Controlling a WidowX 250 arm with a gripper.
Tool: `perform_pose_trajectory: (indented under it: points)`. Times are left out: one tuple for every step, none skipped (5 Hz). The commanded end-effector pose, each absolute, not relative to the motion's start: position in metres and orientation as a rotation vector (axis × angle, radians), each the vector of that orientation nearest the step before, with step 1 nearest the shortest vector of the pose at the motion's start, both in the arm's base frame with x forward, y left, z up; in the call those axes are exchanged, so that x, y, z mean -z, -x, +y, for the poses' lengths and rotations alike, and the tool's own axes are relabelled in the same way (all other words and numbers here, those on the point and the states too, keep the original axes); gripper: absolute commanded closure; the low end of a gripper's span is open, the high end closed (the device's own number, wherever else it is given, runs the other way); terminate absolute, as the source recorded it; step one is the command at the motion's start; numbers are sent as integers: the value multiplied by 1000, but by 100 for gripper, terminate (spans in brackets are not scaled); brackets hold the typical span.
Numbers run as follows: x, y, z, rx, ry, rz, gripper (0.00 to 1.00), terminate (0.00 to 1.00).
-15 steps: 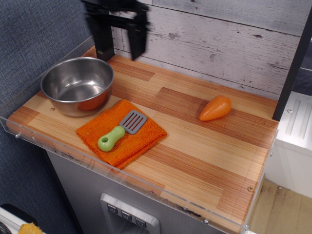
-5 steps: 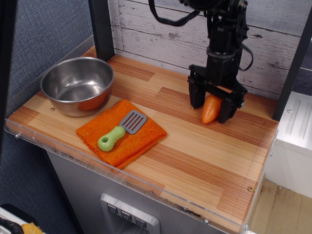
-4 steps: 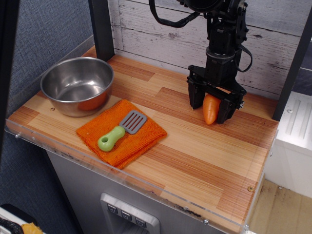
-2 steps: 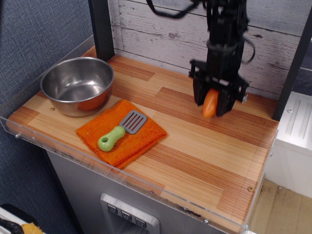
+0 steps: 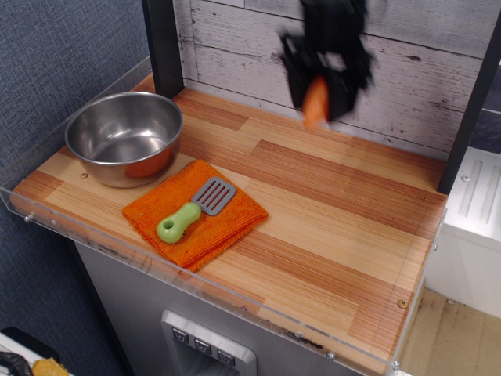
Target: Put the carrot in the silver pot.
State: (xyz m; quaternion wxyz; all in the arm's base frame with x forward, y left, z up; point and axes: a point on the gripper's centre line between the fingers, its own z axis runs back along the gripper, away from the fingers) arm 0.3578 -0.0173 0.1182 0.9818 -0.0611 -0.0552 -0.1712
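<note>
The gripper (image 5: 319, 92) now hangs high above the counter (image 5: 337, 227), blurred by motion, with the carrot (image 5: 316, 102) clamped between its jaws. A second ago the carrot stood at counter level with the jaws closing on either side of it; since then it has left the surface and risen with the hand, which has also shifted toward the pot side. The grasp has therefore succeeded and the lift is done.

The carrot hangs point-down, its lower part showing below the fingers. The blur hides the exact contact, but the carrot travels with the hand, so the grip is judged firm.

The pot (image 5: 124, 138) sits well below the hand and well off to its side, toward the left end of the counter, open side up and empty. Between hand and pot, lower and nearer the front edge, lies the cloth (image 5: 235, 221) with the spatula (image 5: 194, 208) on it. Neither has moved.

Remaining work: carry the carrot across until it is over the pot's mouth, lower it, and open the jaws. The present height appears to clear the pot rim and the spatula. The main risk is the smooth carrot slipping during the fast traverse.
</note>
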Motion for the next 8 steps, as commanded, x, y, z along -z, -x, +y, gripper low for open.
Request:
perform_pose_trajectory:
  points:
    - [-178, -298, 70, 236, 3, -126, 100, 0]
    - [-156, -275, 115, 198, -32, -65, 100, 0]
    - [-132, -266, 127, 149, -79, -68, 100, 0]
    - [-113, -270, 136, 124, -115, -78, 100, 0]
    - [-88, -282, 149, 87, -116, -113, 100, 0]
    - [-76, -292, 159, 61, -101, -106, 100, 0]
    - [-67, -295, 166, 50, -75, -84, 100, 0]
    - [-61, -294, 168, 45, -56, -70, 100, 0]
